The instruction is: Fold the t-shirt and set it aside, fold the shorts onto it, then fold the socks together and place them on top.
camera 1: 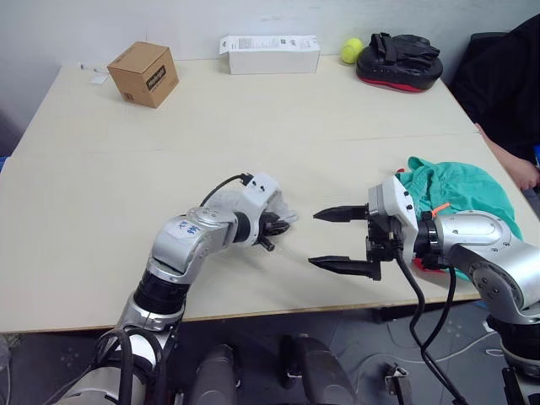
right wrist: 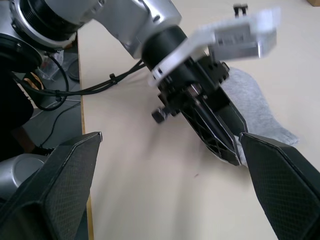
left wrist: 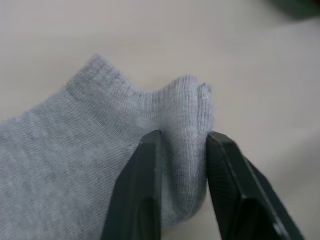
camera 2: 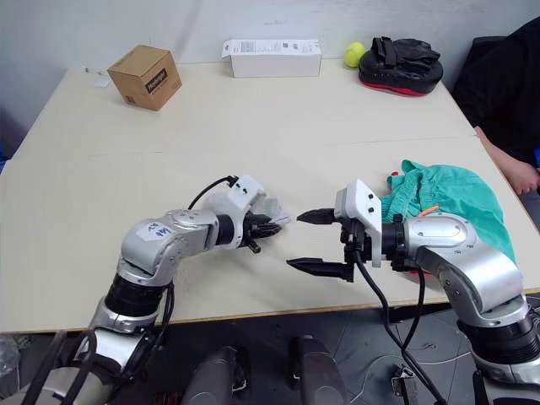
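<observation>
On the beige tabletop (camera 1: pixel 253 110), a brown cardboard box (camera 1: pixel 143 73) sits far from the light grey knit socks (left wrist: pixel 75 160). The left gripper (left wrist: pixel 182 187) pinches a sock fold, seen close from its wrist; the right gripper (camera 1: pixel 342 240) gapes beside them, teal-green cloth shorts (camera 1: pixel 460 190) behind it.

Soft, even light falls on the table (camera 1: pixel 253 110), with faint shadows under the arms. In the left wrist view the socks (left wrist: pixel 75 165) are sharp; the table behind blurs. No glare.
</observation>
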`<move>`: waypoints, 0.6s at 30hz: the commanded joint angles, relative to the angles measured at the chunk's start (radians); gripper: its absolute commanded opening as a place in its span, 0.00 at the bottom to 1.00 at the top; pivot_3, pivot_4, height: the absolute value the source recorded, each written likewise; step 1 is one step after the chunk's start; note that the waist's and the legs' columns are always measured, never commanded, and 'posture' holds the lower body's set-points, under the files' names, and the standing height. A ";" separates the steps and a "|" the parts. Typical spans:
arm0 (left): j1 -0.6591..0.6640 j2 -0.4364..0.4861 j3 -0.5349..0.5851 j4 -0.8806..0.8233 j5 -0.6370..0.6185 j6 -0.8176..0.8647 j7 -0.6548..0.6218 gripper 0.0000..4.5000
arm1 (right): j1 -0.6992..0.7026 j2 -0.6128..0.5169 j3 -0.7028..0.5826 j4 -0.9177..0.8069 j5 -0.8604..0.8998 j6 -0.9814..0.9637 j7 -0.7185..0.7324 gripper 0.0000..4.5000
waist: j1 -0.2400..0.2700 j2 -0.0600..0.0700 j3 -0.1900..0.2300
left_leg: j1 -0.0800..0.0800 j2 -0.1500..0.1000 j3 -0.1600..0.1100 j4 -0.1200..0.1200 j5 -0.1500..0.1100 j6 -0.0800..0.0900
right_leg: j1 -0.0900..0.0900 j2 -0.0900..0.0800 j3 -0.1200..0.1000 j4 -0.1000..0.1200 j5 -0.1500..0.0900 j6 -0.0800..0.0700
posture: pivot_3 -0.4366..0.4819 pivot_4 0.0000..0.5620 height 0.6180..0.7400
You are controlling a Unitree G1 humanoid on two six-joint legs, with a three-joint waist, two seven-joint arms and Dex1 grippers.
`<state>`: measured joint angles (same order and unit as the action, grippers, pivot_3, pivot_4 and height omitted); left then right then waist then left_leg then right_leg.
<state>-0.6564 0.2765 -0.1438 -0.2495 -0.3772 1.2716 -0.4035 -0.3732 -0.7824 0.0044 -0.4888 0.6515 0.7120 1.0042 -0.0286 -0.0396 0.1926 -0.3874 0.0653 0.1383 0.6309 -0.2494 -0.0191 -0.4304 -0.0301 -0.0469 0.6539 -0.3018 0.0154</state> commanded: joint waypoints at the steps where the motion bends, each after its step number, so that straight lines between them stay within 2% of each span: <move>1: -0.007 -0.026 0.130 -0.109 -0.101 0.074 -0.024 0.61 | 0.003 -0.006 -0.008 -0.002 -0.021 -0.042 -0.001 1.00 | 0.000 0.000 0.000 | 0.000 0.000 0.000 0.000 0.000 0.000 | 0.000 0.000 0.000 0.000 0.000 0.000 | 0.48 0.27 1.00; 3: -0.009 -0.031 0.212 -0.157 -0.161 0.119 -0.039 0.76 | -0.008 0.002 0.009 0.017 -0.051 -0.057 -0.010 1.00 | 0.000 0.000 0.000 | 0.000 0.000 0.000 0.000 0.000 0.000 | 0.001 0.000 0.000 0.000 0.000 0.000 | 0.48 0.27 1.00; 6: -0.004 0.028 0.310 -0.203 -0.230 0.114 -0.090 0.98 | -0.035 0.019 0.036 0.049 -0.101 -0.072 -0.042 1.00 | -0.003 -0.001 0.000 | 0.000 0.000 0.000 0.000 0.000 0.000 | 0.001 0.000 0.000 0.000 0.000 0.000 | 0.48 0.27 1.00; 8: 0.002 0.110 0.352 -0.170 -0.237 0.072 -0.129 1.00 | -0.060 0.038 0.058 0.068 -0.124 -0.072 -0.062 1.00 | -0.003 -0.001 0.000 | 0.001 0.000 0.000 0.000 0.002 -0.003 | 0.000 0.001 0.000 0.001 0.000 0.000 | 0.48 0.27 1.00; 10: 0.023 0.210 0.338 -0.128 -0.219 -0.002 -0.184 1.00 | -0.087 0.062 0.080 0.079 -0.137 -0.066 -0.080 1.00 | -0.007 -0.001 0.000 | 0.002 0.001 0.000 -0.001 0.003 -0.004 | 0.000 0.002 0.000 0.001 0.000 -0.001 | 0.48 0.27 1.00; 14: 0.068 0.396 0.168 0.038 -0.054 -0.323 -0.325 0.79 | -0.155 0.143 0.163 0.118 -0.192 -0.072 -0.121 0.78 | -0.001 -0.001 0.000 | 0.002 0.001 0.000 -0.002 0.003 -0.006 | 0.000 0.002 0.000 0.001 0.000 -0.003 | 0.48 0.27 1.00; 18: 0.030 0.433 0.010 0.259 0.113 -0.610 -0.402 0.51 | -0.238 0.257 0.278 0.234 -0.312 -0.104 -0.187 0.47 | -0.001 -0.001 0.000 | 0.001 0.001 0.000 -0.001 0.002 -0.003 | 0.000 0.000 0.000 0.000 -0.001 -0.005 | 0.48 0.27 1.00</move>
<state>-0.5957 0.7029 -0.0923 -0.0365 -0.3241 0.7727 -0.7741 -0.5869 -0.5459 0.2548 -0.2790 0.3845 0.6419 0.8461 -0.0292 -0.0402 0.1930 -0.3870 0.0661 0.1391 0.6297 -0.2478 -0.0203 -0.4307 -0.0305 -0.0470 0.6533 -0.3023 0.0105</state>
